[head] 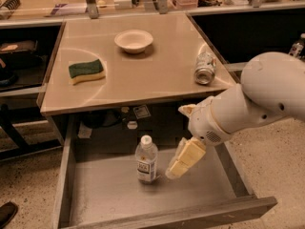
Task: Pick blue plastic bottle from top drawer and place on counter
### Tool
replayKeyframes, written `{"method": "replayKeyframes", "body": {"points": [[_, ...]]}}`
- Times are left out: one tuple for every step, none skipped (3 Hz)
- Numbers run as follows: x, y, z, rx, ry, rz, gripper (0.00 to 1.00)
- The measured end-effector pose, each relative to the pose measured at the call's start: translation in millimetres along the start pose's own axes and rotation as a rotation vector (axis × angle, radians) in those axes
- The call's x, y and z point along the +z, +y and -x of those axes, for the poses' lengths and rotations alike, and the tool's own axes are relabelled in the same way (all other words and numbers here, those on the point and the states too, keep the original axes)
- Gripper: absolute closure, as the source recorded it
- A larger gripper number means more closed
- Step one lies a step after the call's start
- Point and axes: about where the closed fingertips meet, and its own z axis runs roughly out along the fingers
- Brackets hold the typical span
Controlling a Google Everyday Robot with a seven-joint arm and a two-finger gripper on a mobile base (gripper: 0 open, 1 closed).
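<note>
Camera view, gripper: the cream gripper (183,160) hangs inside the open top drawer (205,187), above its grey bottom, pointing down toward 7 o'clock.
Jaws: they are wide open; the bottle is not between them.
Blue plastic bottle: the blue plastic bottle (146,160) stands upright on the drawer bottom, white cap up, just beside the gripper at its 9 o'clock and not touching it.
Arm: the thick white arm (257,99) comes in from 3 o'clock, over the drawer's right wall.
Counter: the beige counter (143,80) lies at 12 o'clock of the drawer.
On the counter: a silver-green can (205,68) lies near the 3 o'clock edge, a white bowl (134,40) sits toward 12 o'clock, and a green-and-yellow sponge (86,71) toward 9 o'clock.
</note>
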Motion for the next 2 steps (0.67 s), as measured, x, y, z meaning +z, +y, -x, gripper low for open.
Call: {"method": "replayKeyframes", "body": {"points": [[31.7, -4.7, -1.6, 0.023, -0.046, 0.013, 0.00], [33.3, -1.8, -2.8, 0.017, -0.053, 0.012, 0.00]]}}
